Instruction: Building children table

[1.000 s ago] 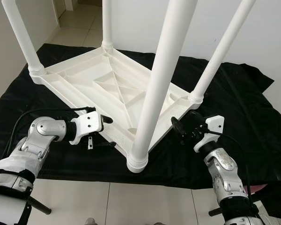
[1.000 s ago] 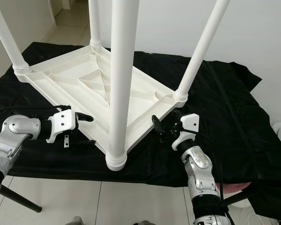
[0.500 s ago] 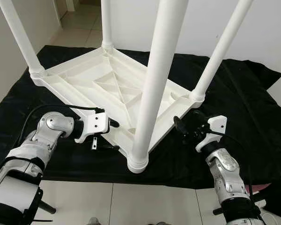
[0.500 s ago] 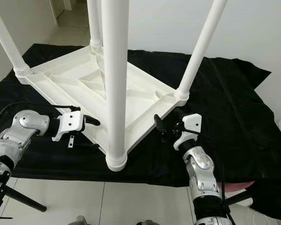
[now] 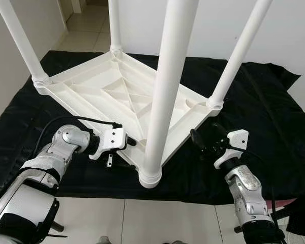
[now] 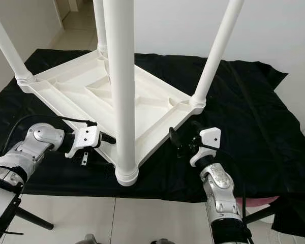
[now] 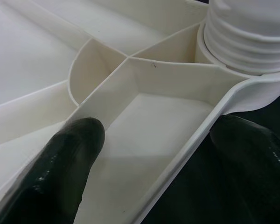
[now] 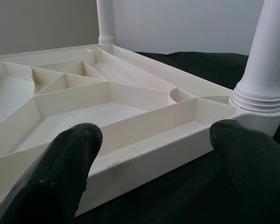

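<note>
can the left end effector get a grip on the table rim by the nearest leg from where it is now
Probably yes. The left end effector is open at the upturned table rim beside the nearest leg, one finger inside the rim wall and the other outside, with nothing between them but the rim.

In front of you, an upturned table [image 5: 117,91] lies at the frame's centre on a cloth [image 5: 259,112] spread over a work table, its four legs pointing up. The left gripper [image 5: 123,147] straddles the table's lower-left edge, beside the nearest leg [image 5: 165,91]. The right gripper [image 5: 203,140] sits at lower right, just below the right corner leg [image 5: 234,61].
</note>
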Motion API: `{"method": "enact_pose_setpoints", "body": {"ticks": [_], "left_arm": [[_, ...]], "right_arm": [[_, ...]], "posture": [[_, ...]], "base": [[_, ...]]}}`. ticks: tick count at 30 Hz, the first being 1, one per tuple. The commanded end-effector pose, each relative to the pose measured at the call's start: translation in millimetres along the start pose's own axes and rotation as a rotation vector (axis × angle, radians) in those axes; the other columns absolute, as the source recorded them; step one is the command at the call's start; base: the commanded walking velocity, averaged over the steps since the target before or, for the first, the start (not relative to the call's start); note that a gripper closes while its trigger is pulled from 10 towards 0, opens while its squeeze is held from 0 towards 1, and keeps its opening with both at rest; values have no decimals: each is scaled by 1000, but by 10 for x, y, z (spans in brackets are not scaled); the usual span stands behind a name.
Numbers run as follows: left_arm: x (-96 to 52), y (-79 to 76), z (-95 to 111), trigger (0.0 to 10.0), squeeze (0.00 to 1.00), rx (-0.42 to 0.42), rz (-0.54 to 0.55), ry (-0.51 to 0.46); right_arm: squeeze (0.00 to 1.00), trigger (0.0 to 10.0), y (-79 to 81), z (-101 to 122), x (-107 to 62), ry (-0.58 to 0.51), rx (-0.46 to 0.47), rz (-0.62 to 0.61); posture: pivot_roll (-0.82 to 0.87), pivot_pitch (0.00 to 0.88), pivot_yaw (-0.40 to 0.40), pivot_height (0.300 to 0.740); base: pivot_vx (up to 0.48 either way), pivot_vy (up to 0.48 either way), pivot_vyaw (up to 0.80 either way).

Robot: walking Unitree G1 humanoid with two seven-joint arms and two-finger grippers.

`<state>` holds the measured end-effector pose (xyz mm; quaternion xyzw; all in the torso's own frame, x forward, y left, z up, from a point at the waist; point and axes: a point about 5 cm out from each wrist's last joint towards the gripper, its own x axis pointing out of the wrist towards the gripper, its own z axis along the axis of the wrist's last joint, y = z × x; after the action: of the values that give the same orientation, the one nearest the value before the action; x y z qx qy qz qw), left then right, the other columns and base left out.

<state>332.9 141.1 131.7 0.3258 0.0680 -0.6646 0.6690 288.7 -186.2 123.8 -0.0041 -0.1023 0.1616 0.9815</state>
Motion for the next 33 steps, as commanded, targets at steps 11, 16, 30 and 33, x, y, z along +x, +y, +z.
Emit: {"method": "enact_pose_setpoints", "body": {"ticks": [11,16,30,33], "left_arm": [[41,-56,-2,0,0,-56,-143,-43],[42,-56,-4,0,0,-60,-136,-49],[80,153,127,314,0,-105,111,-183],[163,188,205,706,0,-93,130,-218]], "right_arm": [[0,10000,-23,10,-46,8,-22,-11],[0,10000,-26,9,-47,9,-23,-12],[0,10000,-67,29,18,-1,-10,-56],[0,10000,-98,42,44,-6,-19,-73]], "posture": [[-50,46,28,740],[-48,49,29,740],[-28,65,4,740],[-28,67,1,740]], "base": [[0,0,0],[0,0,0],[0,0,0],[0,0,0]]}}
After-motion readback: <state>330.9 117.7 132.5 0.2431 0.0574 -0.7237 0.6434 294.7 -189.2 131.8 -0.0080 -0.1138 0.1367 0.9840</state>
